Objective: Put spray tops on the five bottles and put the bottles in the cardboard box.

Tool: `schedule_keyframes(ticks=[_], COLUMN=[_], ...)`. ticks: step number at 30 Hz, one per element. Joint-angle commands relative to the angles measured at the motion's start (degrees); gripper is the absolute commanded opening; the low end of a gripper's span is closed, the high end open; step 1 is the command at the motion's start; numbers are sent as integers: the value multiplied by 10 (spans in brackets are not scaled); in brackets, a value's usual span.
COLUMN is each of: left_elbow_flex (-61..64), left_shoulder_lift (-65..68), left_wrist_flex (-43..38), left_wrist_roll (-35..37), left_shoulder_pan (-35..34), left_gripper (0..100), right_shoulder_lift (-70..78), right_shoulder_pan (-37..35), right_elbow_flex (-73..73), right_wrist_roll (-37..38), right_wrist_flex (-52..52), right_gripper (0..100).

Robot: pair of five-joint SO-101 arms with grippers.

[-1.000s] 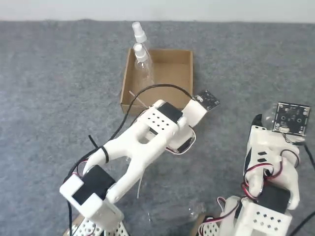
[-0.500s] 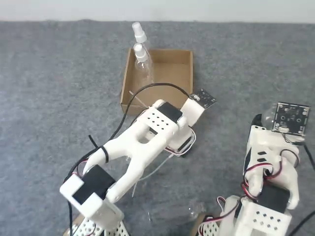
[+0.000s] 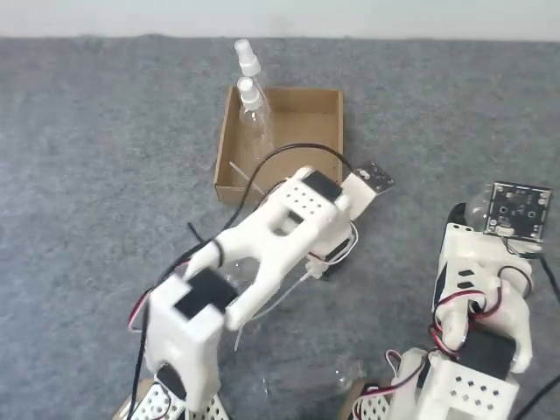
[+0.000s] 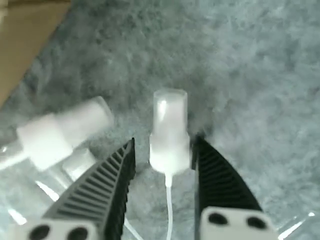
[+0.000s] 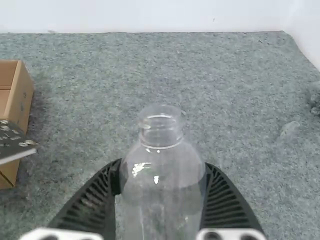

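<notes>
My left gripper [image 4: 164, 142] is closing on a white spray top [image 4: 169, 132] between its black fingers, the thin tube trailing back toward the wrist. In the high view this gripper [image 3: 328, 262] is just in front of the cardboard box's [image 3: 325, 140] near right corner. A second spray top [image 4: 65, 131] lies on the carpet beside it. My right gripper [image 5: 160, 200] is shut on a clear bottle [image 5: 160, 160] with an open neck, held upright at the right [image 3: 477, 206]. Two topped bottles stand at the box's left side: one [image 3: 254, 109] inside, one [image 3: 248, 59] at its far edge.
Another clear bottle [image 3: 315, 381] lies on its side on the grey carpet between the arm bases. The box's brown wall [image 5: 12, 100] shows left of the held bottle, with the left arm's camera board [image 5: 12, 145] below it. Open carpet lies to the right.
The left arm has swung right and risen at the elbow, its gripper shifting slightly right in front of the box. The right arm and its bottle have not moved.
</notes>
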Motion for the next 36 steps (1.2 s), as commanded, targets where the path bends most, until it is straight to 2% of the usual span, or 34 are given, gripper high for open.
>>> schedule_keyframes(ticks=[1,4,12,18,24,32,36], left_elbow_flex=[-95,-115,-126,-147,-102,26,72], left_shoulder_lift=[51,77,87,77,-12,-157,-215], left_wrist_flex=[41,50,51,93,91,25,4], left_wrist_roll=[-6,-5,-6,-5,-6,-6,-5], left_shoulder_pan=[-4,-4,0,0,-4,-4,-4], left_gripper=[148,141,15,13,12,12,12], right_shoulder_lift=[-8,-9,-10,-10,-10,-10,-10], right_shoulder_pan=[0,0,0,0,-2,-7,-48], right_elbow_flex=[-18,-18,-18,-18,-18,-18,-11], right_wrist_roll=[13,13,13,13,11,8,8], right_wrist_flex=[-19,-18,-17,-16,-15,-15,-15], right_gripper=[69,69,69,69,69,69,69])
